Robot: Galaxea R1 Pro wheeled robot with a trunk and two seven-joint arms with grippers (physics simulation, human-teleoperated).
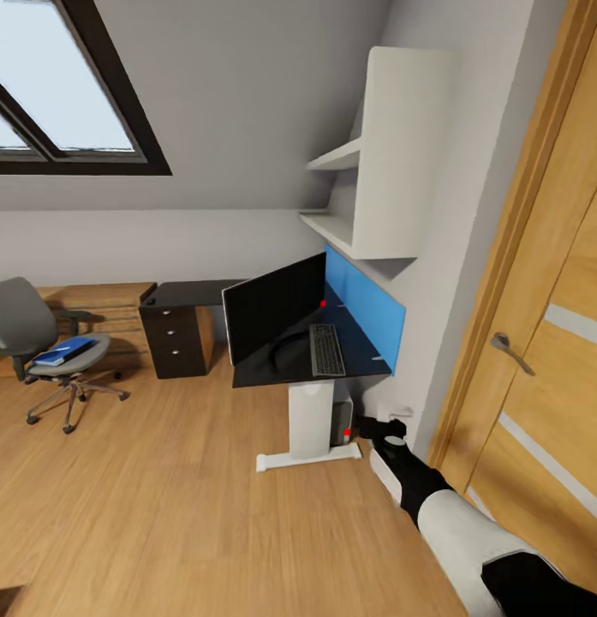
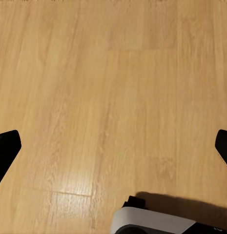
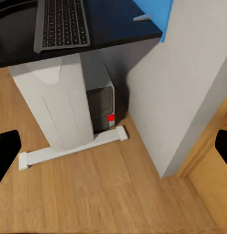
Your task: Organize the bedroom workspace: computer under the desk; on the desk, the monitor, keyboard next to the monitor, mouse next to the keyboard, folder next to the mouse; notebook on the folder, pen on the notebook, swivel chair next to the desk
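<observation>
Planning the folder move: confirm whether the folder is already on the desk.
No, the blue folder lies on the swivel chair seat, apart from the desk.

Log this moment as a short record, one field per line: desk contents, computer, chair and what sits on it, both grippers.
desk: dark top, blue back panel, white pedestal
on desk: monitor, tilted in this view; keyboard beside it
computer: on the floor under the desk, behind the pedestal
swivel chair: across the room, apart from the desk
folder: blue, lying on the chair seat
right gripper: open, facing the computer
left gripper: open, over bare wood floor
</observation>
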